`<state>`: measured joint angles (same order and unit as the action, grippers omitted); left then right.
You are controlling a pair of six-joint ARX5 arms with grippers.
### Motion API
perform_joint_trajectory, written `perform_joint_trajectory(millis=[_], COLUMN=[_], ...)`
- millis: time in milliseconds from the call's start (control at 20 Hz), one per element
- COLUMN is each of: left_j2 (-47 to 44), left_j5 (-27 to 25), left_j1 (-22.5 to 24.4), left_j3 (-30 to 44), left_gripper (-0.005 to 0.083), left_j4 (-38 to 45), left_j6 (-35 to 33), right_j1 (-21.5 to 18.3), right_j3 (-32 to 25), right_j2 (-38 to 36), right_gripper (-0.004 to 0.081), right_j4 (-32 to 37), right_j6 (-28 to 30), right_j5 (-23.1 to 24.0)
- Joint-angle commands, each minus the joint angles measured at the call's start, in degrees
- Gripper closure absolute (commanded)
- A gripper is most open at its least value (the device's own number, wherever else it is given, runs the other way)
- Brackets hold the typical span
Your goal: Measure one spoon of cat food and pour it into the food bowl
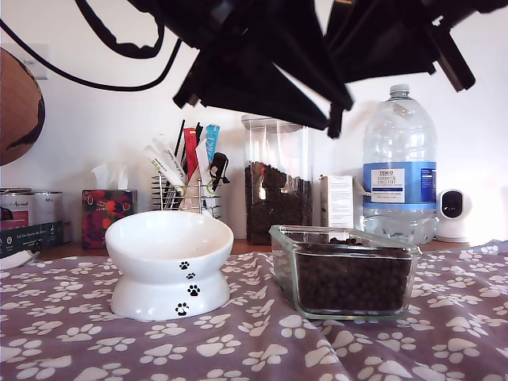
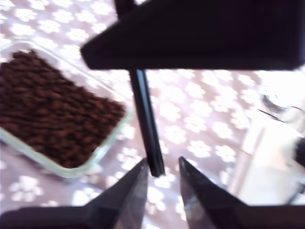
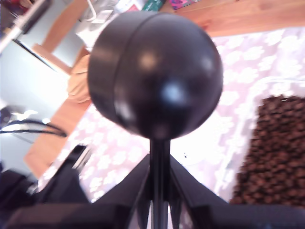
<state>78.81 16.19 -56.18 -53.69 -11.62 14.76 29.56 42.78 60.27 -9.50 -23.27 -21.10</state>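
My second gripper grips the spoon, seemingly aloft.

We see bright backlight silhouetting our arms, glare on the spoon, and both wrist views blurred.

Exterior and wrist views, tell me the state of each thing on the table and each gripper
food bowl: upright, looks empty
glass dish: nearly full of cat food
canister: partly full
water bottle: capped
spoon: held by its handle
my second gripper: shut on the spoon
my first gripper: open
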Motion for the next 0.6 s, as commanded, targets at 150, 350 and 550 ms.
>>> perform_joint_trajectory(millis=[150, 350, 550], left_j2=[-3.4, -3.9, -3.9], left_j5=[4.9, 12.7, 32.2], left_j1=[1.7, 8.2, 15.5], left_j3=[-0.7, 0.4, 2.9], left_gripper=[0.0502, 0.056, 0.0541], left_j4=[-2.6, -3.7, 0.9], left_j6=[-1.4, -3.9, -3.8], right_j1=[-3.9, -7.3, -9.5], right_j3=[0.4, 0.4, 0.4], right_j2=[0.3, 0.3, 0.3], right_gripper=[0.0782, 0.0782, 0.0782], right_j4=[-0.2, -0.1, 0.2], right_j6=[3.4, 7.0, 13.3], right_j5=[-7.1, -19.3, -33.3])
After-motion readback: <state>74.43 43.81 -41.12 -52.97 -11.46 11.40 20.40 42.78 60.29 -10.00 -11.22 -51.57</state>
